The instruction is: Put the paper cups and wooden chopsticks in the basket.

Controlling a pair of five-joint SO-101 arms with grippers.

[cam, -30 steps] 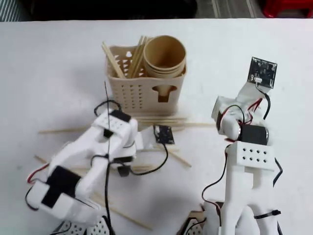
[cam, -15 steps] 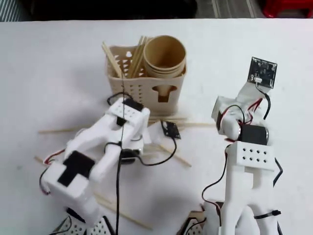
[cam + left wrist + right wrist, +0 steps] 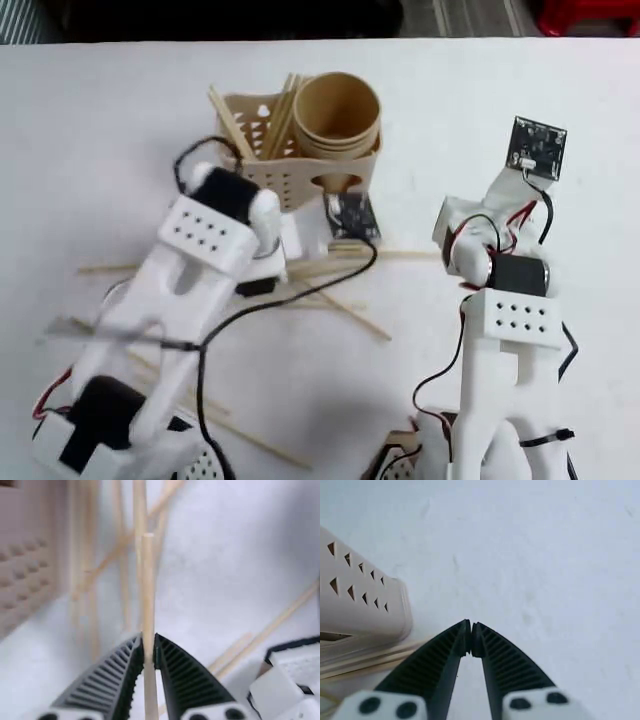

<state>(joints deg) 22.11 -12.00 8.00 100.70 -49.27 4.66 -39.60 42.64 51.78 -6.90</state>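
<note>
Left gripper (image 3: 148, 644): clenched on one wooden chopstick (image 3: 147, 585), pinched partway along; the stick runs out both ahead of the jaws and back behind them.
Held chopstick, position: just beside the front wall of the basket (image 3: 22, 580), above the sticks on the table. Whether its far tip touches them is hard to judge from the wrist view.
Right gripper (image 3: 471, 639): jaws pressed together with nothing between them, low over the table near the basket's side.
Basket contents: stacked paper cups (image 3: 337, 115) stand in the compartment nearer the right arm; several stowed chopsticks (image 3: 278, 112) lean in the other.
Still out: loose chopsticks (image 3: 345, 308) lie scattered on the table (image 3: 520, 90) in front of the basket.
Change over the last second: the left arm (image 3: 205, 245) has swung from the loose pile in toward the basket front, with its wrist end now against the wall.
Meaning for the task: the pick appears made and one stick is in transit. It likely needs lifting above the rim next. With many sticks left, the task is partway done.
</note>
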